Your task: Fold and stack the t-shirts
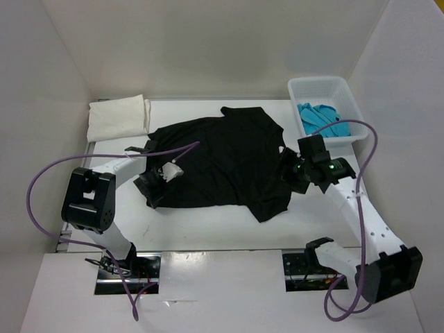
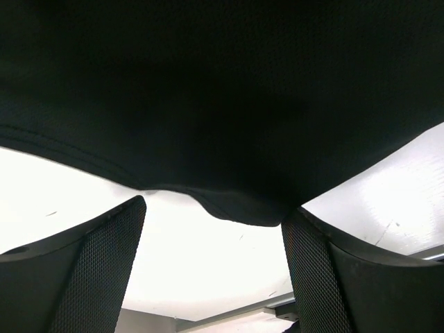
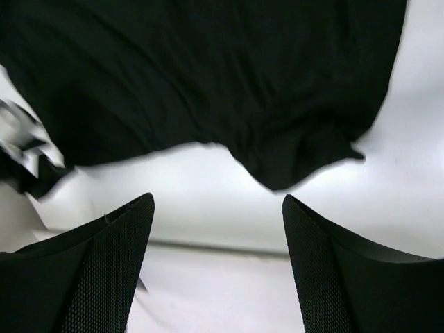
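- Folded white fabric garment (image 1: 118, 118) is lying at the far-left corner of the white table (image 1: 208, 229), well apart from both grippers.
- Left gripper (image 1: 151, 187) is sitting low at the left edge of the crumpled black fabric t-shirt (image 1: 222, 163), on the table's left side.
- The left wrist view is showing the left gripper (image 2: 214, 208) with its fingers (image 2: 104, 263) spread wide. The black t-shirt (image 2: 222, 104) hem is drooping into the gap at the tips, and neither pad is pressing on it.
- Black t-shirt is spreading unfolded across the table's centre, with one lower corner trailing toward the near edge.
- Right gripper (image 1: 286, 168) is hovering at the shirt's right edge.
- The right wrist view is showing the right gripper (image 3: 218, 199) with its fingers (image 3: 333, 270) apart and nothing between them. The black t-shirt (image 3: 208, 76) is lying beyond the tips, over bare table.
- White slotted plastic basket (image 1: 347, 94) is standing at the far-right corner, with a crumpled blue fabric garment (image 1: 320, 114) lying inside it.
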